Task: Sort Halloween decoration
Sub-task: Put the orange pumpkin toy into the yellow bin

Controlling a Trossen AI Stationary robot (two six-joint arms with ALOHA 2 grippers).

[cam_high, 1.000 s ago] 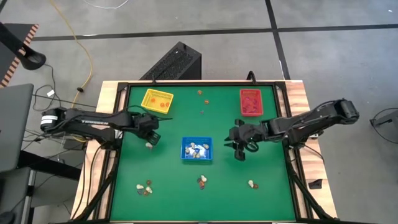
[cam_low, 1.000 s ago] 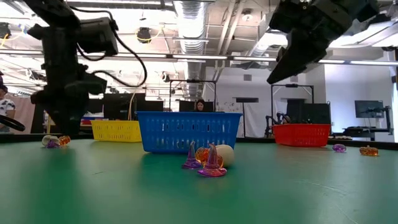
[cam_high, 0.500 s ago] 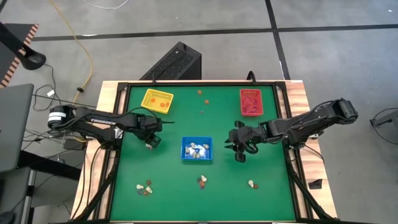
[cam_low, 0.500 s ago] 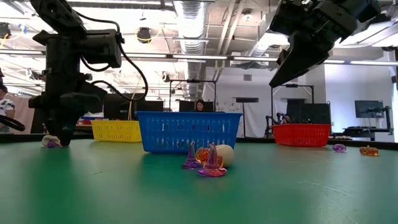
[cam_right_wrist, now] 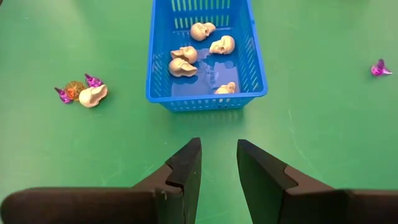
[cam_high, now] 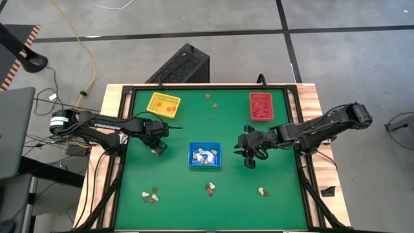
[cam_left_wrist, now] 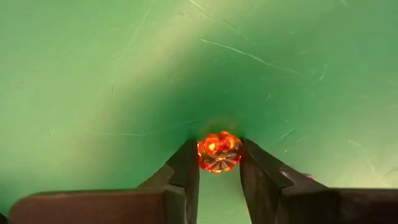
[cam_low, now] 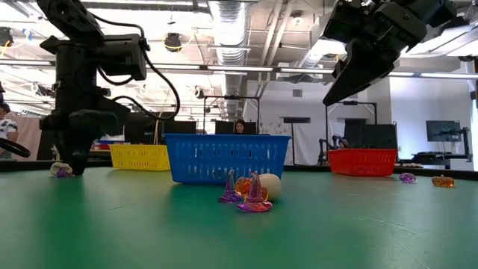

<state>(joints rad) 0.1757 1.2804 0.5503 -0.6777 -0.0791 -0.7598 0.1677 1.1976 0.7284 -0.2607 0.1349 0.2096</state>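
On the green table [cam_high: 181,194], the left gripper [cam_left_wrist: 219,163] pinches a small shiny orange pumpkin trinket [cam_left_wrist: 217,151]; the right gripper [cam_right_wrist: 217,163] hangs open by the blue plastic tray [cam_right_wrist: 205,59].

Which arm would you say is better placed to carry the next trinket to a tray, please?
The left. Its hand is down at the mat with both fingers against an orange pumpkin, near the yellow tray. The right hand hangs empty and open above the mat beside the blue tray.

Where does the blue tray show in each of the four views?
High view: blue tray at mat centre.
Low view: centre, behind purple and orange trinkets.
Left wrist view: not in it.
Right wrist view: upper middle, holding skulls.
Shared landmark: green mat.
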